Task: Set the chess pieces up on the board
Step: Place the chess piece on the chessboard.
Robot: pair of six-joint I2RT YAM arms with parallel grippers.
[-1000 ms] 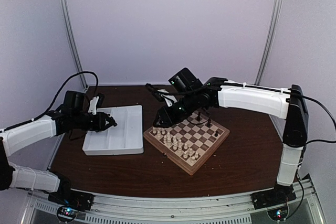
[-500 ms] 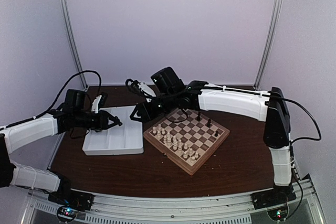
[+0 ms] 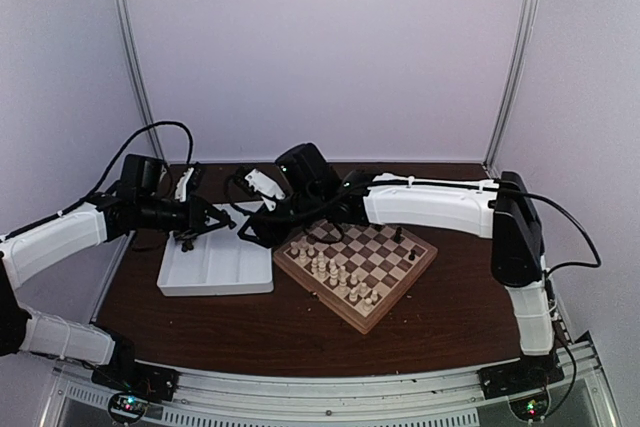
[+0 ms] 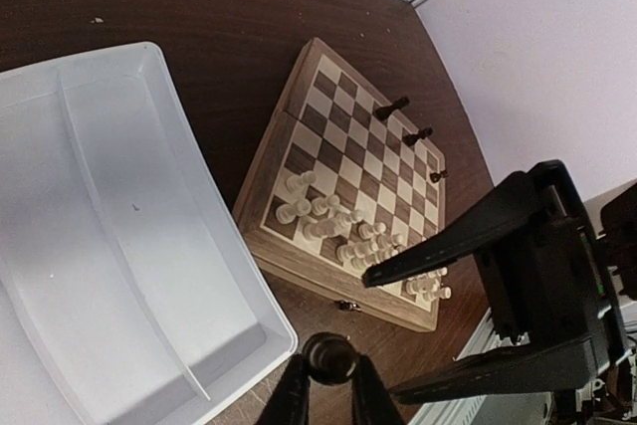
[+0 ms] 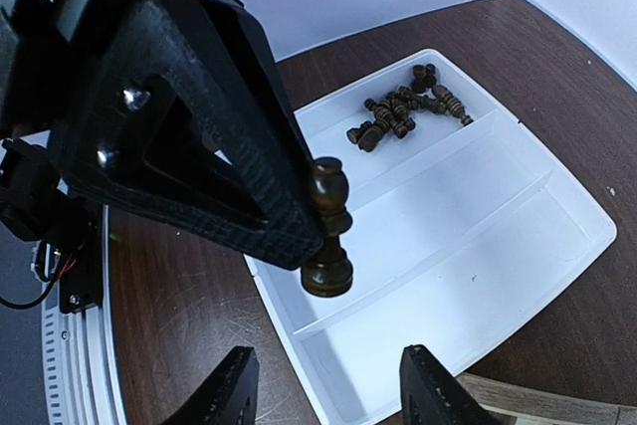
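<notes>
Board (image 3: 400, 294): I read no letters or numbers on its rim or its squares.
Tray (image 3: 230, 269): I found no label or brand on it.
Arm casings (image 3: 430, 205): I could make out no marking from the top view.
Wrist views: I saw nothing legible there either.
</notes>
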